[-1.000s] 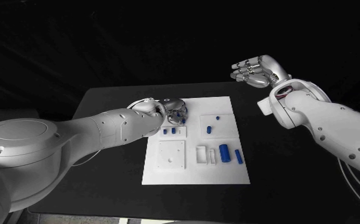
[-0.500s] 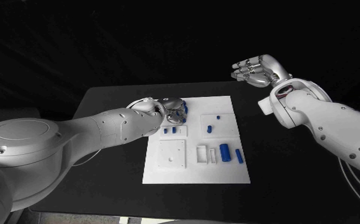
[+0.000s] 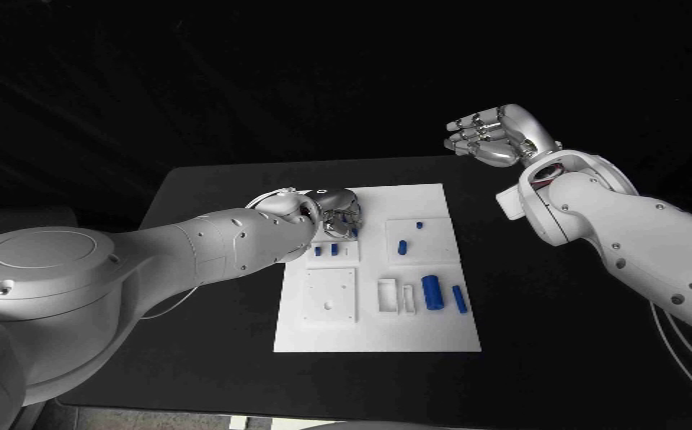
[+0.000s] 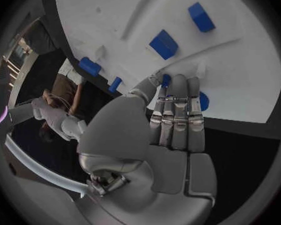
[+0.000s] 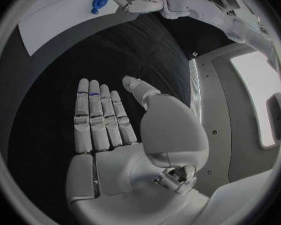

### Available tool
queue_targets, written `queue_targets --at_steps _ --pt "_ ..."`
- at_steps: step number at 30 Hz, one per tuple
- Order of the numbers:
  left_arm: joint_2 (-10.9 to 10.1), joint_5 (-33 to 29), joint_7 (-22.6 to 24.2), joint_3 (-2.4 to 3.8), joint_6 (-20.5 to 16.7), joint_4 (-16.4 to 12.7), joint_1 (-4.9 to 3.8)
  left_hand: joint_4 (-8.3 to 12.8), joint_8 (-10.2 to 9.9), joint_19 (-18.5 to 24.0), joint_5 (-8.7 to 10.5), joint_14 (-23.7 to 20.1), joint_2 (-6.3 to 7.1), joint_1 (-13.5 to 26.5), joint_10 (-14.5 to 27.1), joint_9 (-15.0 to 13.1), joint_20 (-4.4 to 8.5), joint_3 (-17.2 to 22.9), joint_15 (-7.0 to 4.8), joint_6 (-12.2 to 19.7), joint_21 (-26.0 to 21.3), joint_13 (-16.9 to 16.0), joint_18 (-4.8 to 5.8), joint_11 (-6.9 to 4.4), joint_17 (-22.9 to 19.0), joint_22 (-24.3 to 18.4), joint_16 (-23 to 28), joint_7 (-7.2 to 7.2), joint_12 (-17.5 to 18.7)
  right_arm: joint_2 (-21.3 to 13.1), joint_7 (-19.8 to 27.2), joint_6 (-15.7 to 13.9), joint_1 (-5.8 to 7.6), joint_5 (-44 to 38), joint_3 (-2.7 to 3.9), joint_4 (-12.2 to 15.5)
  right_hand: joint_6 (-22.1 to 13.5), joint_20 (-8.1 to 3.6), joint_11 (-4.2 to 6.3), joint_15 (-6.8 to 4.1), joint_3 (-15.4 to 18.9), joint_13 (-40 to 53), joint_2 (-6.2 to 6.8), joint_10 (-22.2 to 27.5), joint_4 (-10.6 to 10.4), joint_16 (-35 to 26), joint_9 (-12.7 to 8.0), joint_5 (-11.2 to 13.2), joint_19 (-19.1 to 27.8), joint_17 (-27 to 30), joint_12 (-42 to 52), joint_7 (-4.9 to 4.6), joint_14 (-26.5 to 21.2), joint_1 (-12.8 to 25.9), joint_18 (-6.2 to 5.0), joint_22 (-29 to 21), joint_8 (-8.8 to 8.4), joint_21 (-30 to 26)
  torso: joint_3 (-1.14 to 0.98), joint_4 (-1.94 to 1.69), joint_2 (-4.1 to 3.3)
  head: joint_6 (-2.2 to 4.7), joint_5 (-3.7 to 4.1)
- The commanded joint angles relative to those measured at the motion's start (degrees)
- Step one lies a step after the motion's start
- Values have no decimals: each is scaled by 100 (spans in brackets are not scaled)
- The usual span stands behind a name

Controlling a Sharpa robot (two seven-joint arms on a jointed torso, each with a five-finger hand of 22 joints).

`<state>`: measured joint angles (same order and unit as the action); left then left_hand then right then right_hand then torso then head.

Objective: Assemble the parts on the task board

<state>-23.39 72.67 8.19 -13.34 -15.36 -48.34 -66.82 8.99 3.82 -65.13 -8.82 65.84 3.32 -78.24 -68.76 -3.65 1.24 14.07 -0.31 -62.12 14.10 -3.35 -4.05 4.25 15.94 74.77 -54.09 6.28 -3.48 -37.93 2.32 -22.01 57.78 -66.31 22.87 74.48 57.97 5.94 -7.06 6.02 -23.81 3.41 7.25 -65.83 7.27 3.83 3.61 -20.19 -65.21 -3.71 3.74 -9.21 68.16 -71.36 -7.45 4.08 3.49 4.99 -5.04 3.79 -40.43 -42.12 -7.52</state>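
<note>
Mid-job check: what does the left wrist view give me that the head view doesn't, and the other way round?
Only the left wrist view: the left hand's palm side, its fingers lying side by side over a round blue part near the task board's edge; whether they grip it is unclear.

Only the head view: the whole task board with every tray, the long blue parts on its near right, and the right hand raised off the table, holding nothing.

Both: the left hand at the board's far left, and blue parts on the white plate.
</note>
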Motion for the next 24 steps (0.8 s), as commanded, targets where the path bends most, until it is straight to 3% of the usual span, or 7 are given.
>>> queue_targets --at_steps 1,11,24 --pt "18 -66 69 -5 8 -14 22 -23 -24 -62 20 46 13 14 49 3 5 -43 5 31 -58 1 -56 22 -9 13 -1 9 13 8 17 36 -2 -58 2 3 -16 -2 -1 23 -10 -9 58 30 -4 -26 -8 -37 -17 7 -34 18 17 -2 -11 -8 4 17 1 3 -2 7 3" --pt "41 -26 -36 -5 113 -3 22 -39 -13 -152 -19 83 -20 -80 34 -2 18 -21 -8 -99 -171 0 -68 21 -11 111 -39 24 10 13 15 46 -2 -60 2 0 -16 -2 -1 23 -10 -9 58 30 -4 -26 -8 -37 -17 7 -34 18 17 -2 -11 -8 4 17 3 0 -2 7 10" --pt "56 151 -194 -7 238 67 23 128 -5 -192 -68 381 -229 -238 -411 -11 124 137 -111 -531 463 -2 -119 -105 91 167 -260 -36 10 20 19 63 -2 -63 2 -3 -4 0 0 24 -5 -8 58 29 0 -25 -8 -44 -14 6 -33 20 17 12 -10 -7 3 19 4 1 -3 -2 17"
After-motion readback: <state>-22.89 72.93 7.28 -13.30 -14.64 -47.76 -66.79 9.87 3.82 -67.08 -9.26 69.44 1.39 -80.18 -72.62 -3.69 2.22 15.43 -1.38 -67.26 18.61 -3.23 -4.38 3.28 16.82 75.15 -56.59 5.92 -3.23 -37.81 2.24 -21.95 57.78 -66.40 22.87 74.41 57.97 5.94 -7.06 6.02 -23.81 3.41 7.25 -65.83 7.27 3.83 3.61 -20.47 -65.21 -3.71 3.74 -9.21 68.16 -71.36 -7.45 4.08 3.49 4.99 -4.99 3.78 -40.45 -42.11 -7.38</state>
